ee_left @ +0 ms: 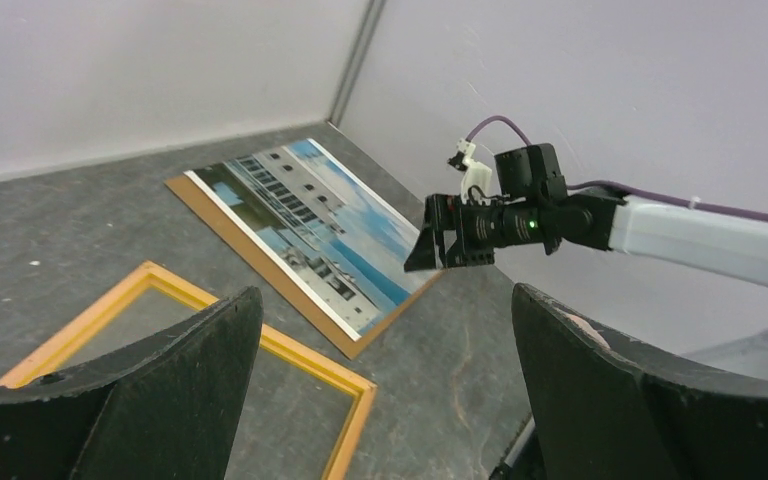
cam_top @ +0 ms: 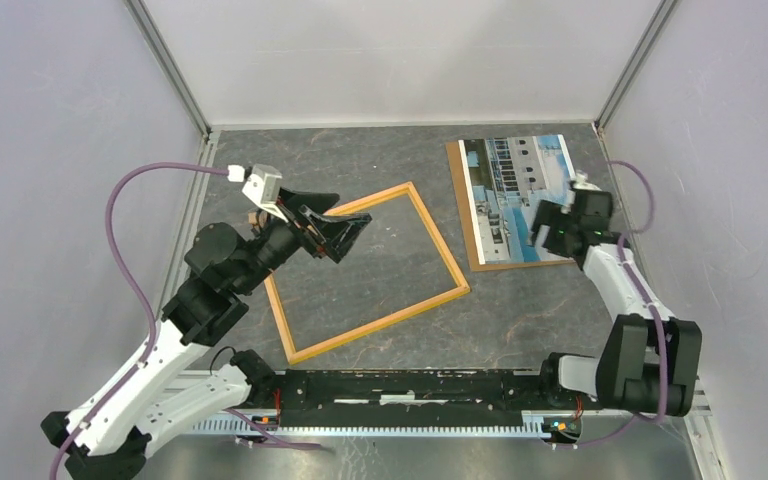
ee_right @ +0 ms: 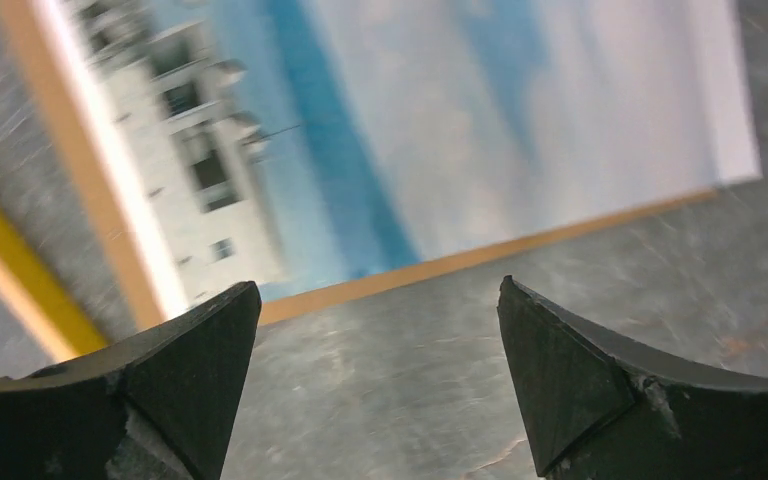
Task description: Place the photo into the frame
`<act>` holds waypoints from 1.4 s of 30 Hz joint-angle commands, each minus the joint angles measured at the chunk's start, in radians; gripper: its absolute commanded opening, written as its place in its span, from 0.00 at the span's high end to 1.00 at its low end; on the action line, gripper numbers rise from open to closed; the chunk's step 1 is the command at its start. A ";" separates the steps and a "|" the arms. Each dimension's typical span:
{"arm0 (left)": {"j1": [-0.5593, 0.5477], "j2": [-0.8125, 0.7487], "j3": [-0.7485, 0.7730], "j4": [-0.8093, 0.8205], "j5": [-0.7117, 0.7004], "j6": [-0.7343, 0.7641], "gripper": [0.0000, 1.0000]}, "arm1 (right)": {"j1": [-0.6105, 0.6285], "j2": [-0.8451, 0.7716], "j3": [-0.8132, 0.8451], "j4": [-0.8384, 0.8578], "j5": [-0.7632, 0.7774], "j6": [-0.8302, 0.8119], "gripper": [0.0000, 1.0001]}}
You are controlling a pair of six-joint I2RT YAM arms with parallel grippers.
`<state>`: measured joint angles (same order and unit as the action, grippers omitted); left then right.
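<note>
Grey and mottled, the bench (cam_top: 520,320) carries all the things. Nearest to the arm bases lies the frame (cam_top: 438,240), of orange-yellow wood, flat on the bench and turned at an angle, with only bare bench inside it. The left pincer (cam_top: 343,232) hangs over the far left side of the frame. Its jaws stand wide apart and nothing is between them.

Further back and to the right lies the photo (cam_top: 505,185), a pale building under blue sky. It rests face up on a brown backing board (ee_right: 90,170), which shows as a thin border along its edges. The photo is outside the frame, just beside the frame's far right corner.

The right pincer (cam_top: 545,232) is at the near right part of the photo and points down toward it. Its black fingers (ee_right: 190,370) are spread wide and hold nothing. In the right wrist view, the board's near edge runs just beyond the fingertips, and bare bench shows between them. The tips do not touch the bench. Pale walls close the bench behind.
</note>
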<state>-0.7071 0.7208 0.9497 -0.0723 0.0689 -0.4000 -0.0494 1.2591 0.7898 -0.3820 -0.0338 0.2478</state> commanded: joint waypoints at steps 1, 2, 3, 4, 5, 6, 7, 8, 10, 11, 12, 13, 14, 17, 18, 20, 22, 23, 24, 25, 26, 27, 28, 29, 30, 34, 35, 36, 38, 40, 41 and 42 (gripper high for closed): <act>-0.086 0.008 0.004 0.020 -0.064 0.039 0.00 | -0.238 0.014 -0.088 0.164 -0.118 0.102 0.06; -0.101 0.007 0.007 0.013 -0.078 0.051 0.00 | -0.307 0.016 -0.127 0.221 -0.170 0.139 0.07; -0.116 0.005 0.009 0.006 -0.100 0.065 0.00 | -0.372 0.021 -0.163 0.281 -0.223 0.176 0.09; -0.130 0.005 0.013 -0.001 -0.117 0.084 0.00 | -0.421 0.031 -0.195 0.341 -0.268 0.210 0.10; -0.139 0.001 0.016 -0.009 -0.134 0.095 0.00 | -0.460 0.043 -0.215 0.373 -0.290 0.228 0.13; -0.149 -0.001 0.021 -0.018 -0.151 0.108 0.00 | -0.486 0.065 -0.222 0.416 -0.302 0.236 0.15; -0.158 -0.002 0.025 -0.024 -0.167 0.120 0.00 | -0.500 0.087 -0.219 0.428 -0.299 0.232 0.16; -0.162 -0.003 0.026 -0.030 -0.182 0.129 0.00 | -0.515 0.107 -0.211 0.432 -0.293 0.222 0.17; -0.175 -0.001 0.030 -0.039 -0.206 0.144 0.00 | -0.543 0.140 -0.197 0.441 -0.270 0.196 0.18; -0.180 0.000 0.032 -0.043 -0.212 0.153 0.00 | -0.565 0.154 -0.196 0.449 -0.257 0.185 0.18; -0.182 0.004 0.033 -0.044 -0.217 0.157 0.00 | -0.584 0.168 -0.198 0.456 -0.253 0.177 0.18; -0.184 0.005 0.033 -0.046 -0.218 0.159 0.00 | -0.605 0.178 -0.200 0.469 -0.254 0.169 0.18; -0.184 0.005 0.034 -0.046 -0.217 0.161 0.00 | -0.624 0.193 -0.204 0.487 -0.262 0.161 0.18; -0.183 0.010 0.035 -0.047 -0.216 0.164 0.00 | -0.645 0.241 -0.204 0.528 -0.299 0.169 0.19; -0.183 0.015 0.035 -0.049 -0.218 0.165 0.00 | -0.645 0.256 -0.205 0.555 -0.316 0.178 0.19; -0.182 0.019 0.035 -0.050 -0.218 0.166 0.00 | -0.647 0.283 -0.202 0.601 -0.351 0.194 0.21; -0.182 0.021 0.036 -0.050 -0.217 0.168 0.00 | -0.647 0.303 -0.199 0.639 -0.382 0.201 0.23; -0.180 0.020 0.036 -0.051 -0.217 0.169 0.00 | -0.646 0.307 -0.200 0.644 -0.384 0.204 0.24; -0.181 0.020 0.036 -0.052 -0.218 0.171 0.00 | -0.646 0.309 -0.206 0.658 -0.393 0.209 0.24; -0.181 0.020 0.037 -0.052 -0.220 0.173 0.00 | -0.647 0.311 -0.211 0.672 -0.404 0.211 0.24; -0.181 0.019 0.037 -0.052 -0.220 0.173 0.00 | -0.646 0.313 -0.213 0.678 -0.407 0.212 0.24; -0.181 0.016 0.036 -0.052 -0.219 0.173 0.00 | -0.645 0.313 -0.217 0.688 -0.413 0.215 0.24; -0.180 0.013 0.035 -0.052 -0.219 0.172 0.00 | -0.645 0.316 -0.220 0.702 -0.419 0.218 0.24; -0.181 0.012 0.035 -0.052 -0.219 0.171 0.00 | -0.646 0.322 -0.221 0.712 -0.428 0.220 0.24; -0.181 0.008 0.035 -0.052 -0.219 0.170 0.00 | -0.645 0.327 -0.222 0.719 -0.434 0.222 0.24; -0.181 -0.001 0.037 -0.051 -0.218 0.170 0.00 | -0.646 0.347 -0.230 0.761 -0.455 0.254 0.24; -0.181 -0.002 0.037 -0.051 -0.219 0.170 0.00 | -0.646 0.352 -0.226 0.773 -0.467 0.262 0.25; -0.181 -0.003 0.035 -0.052 -0.220 0.168 0.00 | -0.646 0.354 -0.223 0.779 -0.481 0.272 0.26; -0.181 -0.008 0.035 -0.052 -0.216 0.164 0.00 | -0.645 0.345 -0.214 0.789 -0.496 0.286 0.27; -0.181 -0.011 0.035 -0.048 -0.210 0.161 0.00 | -0.647 0.325 -0.207 0.795 -0.505 0.294 0.27; -0.182 -0.011 0.035 -0.049 -0.208 0.159 0.00 | -0.646 0.318 -0.203 0.795 -0.509 0.298 0.27; -0.180 -0.014 0.035 -0.048 -0.207 0.159 0.00 | -0.646 0.311 -0.198 0.795 -0.514 0.304 0.27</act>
<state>-0.8841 0.7193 0.9501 -0.1333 -0.1299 -0.3038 -0.6918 1.5967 0.5735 0.3763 -0.5041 0.5095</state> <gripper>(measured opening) 0.996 0.734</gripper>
